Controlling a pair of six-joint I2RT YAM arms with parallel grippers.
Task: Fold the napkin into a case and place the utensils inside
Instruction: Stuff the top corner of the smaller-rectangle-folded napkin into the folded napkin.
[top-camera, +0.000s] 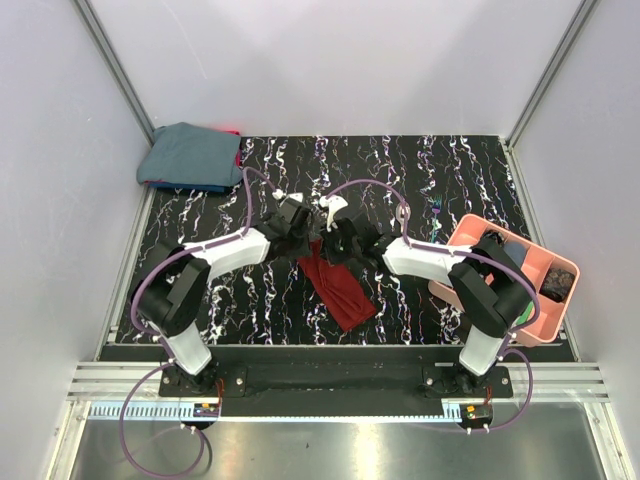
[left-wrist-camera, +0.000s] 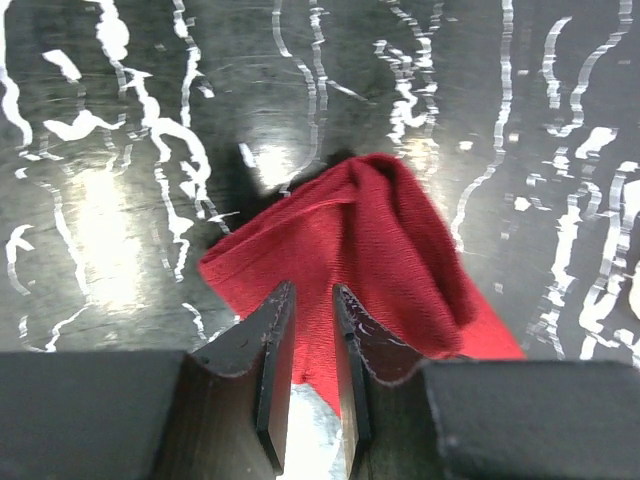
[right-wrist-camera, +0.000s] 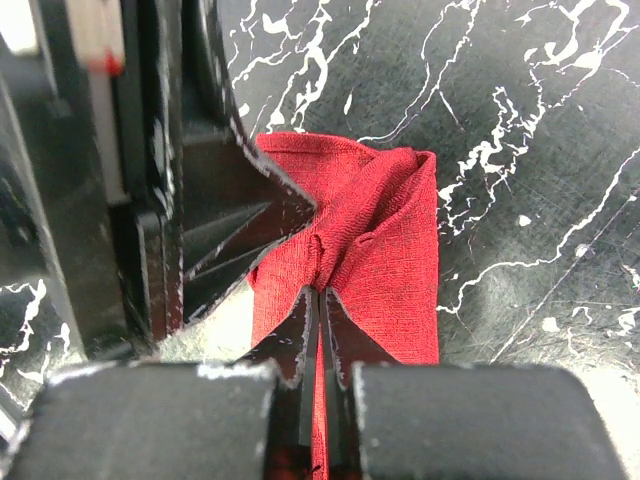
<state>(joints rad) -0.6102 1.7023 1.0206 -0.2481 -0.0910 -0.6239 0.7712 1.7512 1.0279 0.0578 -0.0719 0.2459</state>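
The dark red napkin (top-camera: 340, 288) lay folded into a narrow strip on the black marbled surface (top-camera: 420, 180), between the two arms and left of the pink tray (top-camera: 470, 222). The right claw (right-wrist-camera: 320, 296) was pressed together, pinching a puckered fold at the strip's far end. The left claw (left-wrist-camera: 310, 296) stood slightly spread over the same end, with cloth showing in the gap; whether it gripped could not be told. A blue-grey cloth (top-camera: 190, 155) sat in the far left corner.
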